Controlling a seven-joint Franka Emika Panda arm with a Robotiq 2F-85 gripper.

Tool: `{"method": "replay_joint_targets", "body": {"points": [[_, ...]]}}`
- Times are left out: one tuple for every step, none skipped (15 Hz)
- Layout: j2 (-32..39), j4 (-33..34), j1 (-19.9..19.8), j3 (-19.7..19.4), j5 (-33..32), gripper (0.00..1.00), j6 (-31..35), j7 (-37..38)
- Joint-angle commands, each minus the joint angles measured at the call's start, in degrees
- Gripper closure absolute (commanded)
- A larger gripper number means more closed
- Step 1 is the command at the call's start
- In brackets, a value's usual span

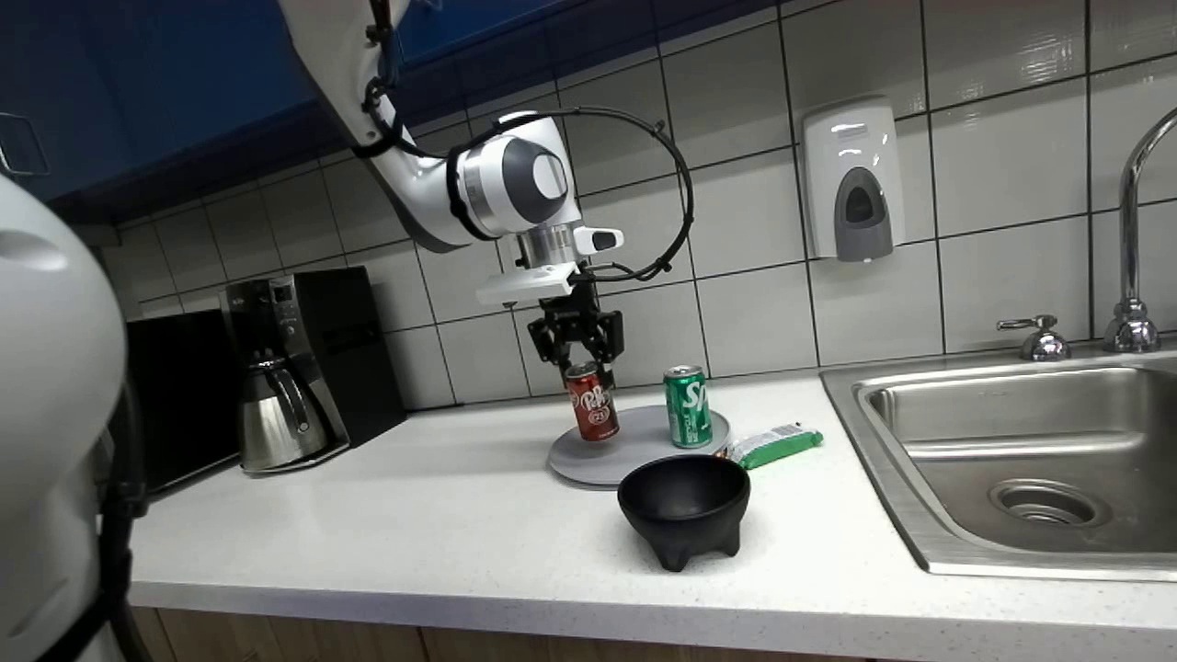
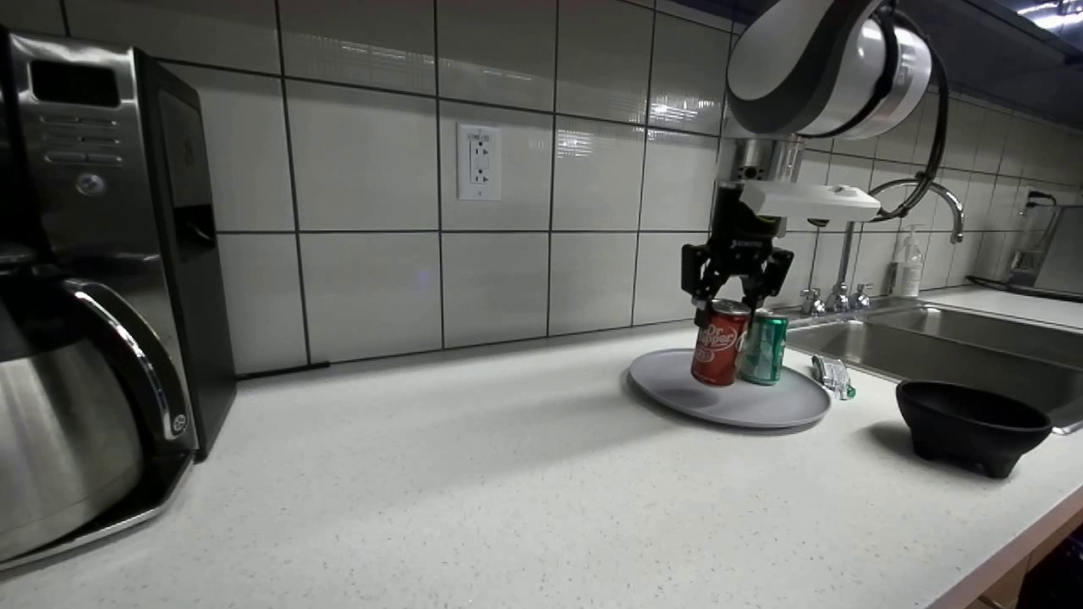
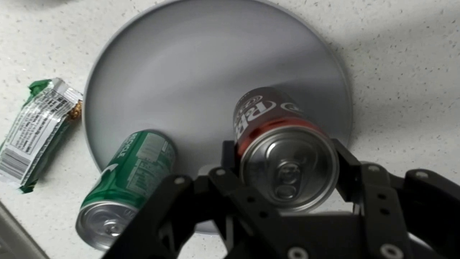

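Observation:
My gripper (image 1: 587,368) is shut on a red Dr Pepper can (image 1: 594,406), with one finger against each side near its top. In the wrist view the fingers (image 3: 284,158) flank the can's silver lid, and the can's red side (image 3: 264,108) leans away below. The can is slightly tilted over a round grey plate (image 3: 201,54); I cannot tell whether its base touches the plate. A green Sprite can (image 1: 689,409) stands upright on the plate beside it. A green and silver snack wrapper (image 3: 36,133) lies next to the plate, with brown contents at its open end.
A black footed bowl (image 1: 685,515) stands on the white counter in front of the plate. A steel sink (image 1: 1011,441) with a faucet (image 1: 1131,239) is beyond the wrapper. A coffee maker (image 2: 110,254) with a steel carafe (image 1: 280,418) stands at the opposite end. A tiled wall runs behind.

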Motion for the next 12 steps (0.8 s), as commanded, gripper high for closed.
{"method": "replay_joint_targets", "body": {"points": [[2.46, 3.83, -0.89, 0.29, 1.04, 0.62, -1.90, -2.20], [2.97, 4.27, -0.92, 0.31, 1.05, 0.62, -1.98, -2.22], [3.44, 4.57, -0.93, 0.34, 1.04, 0.62, -2.01, -2.22], [3.84, 4.86, -0.93, 0.36, 1.05, 0.62, -2.00, -2.22], [4.20, 5.17, -0.97, 0.40, 1.15, 0.62, -2.03, -2.28], [4.50, 5.42, -0.99, 0.39, 1.14, 0.62, -2.08, -2.27], [4.77, 5.66, -0.99, 0.38, 1.10, 0.62, -2.11, -2.25], [4.96, 5.84, -1.01, 0.39, 1.13, 0.62, -2.12, -2.29], [5.11, 5.98, -1.03, 0.44, 1.27, 0.62, -2.15, -2.29], [5.11, 6.04, -1.01, 0.44, 1.30, 0.12, -2.07, -2.15], [5.08, 6.10, -0.99, 0.42, 1.24, 0.11, -2.04, -2.11], [4.96, 6.16, -0.95, 0.37, 1.14, 0.05, -1.91, -1.90]]}}
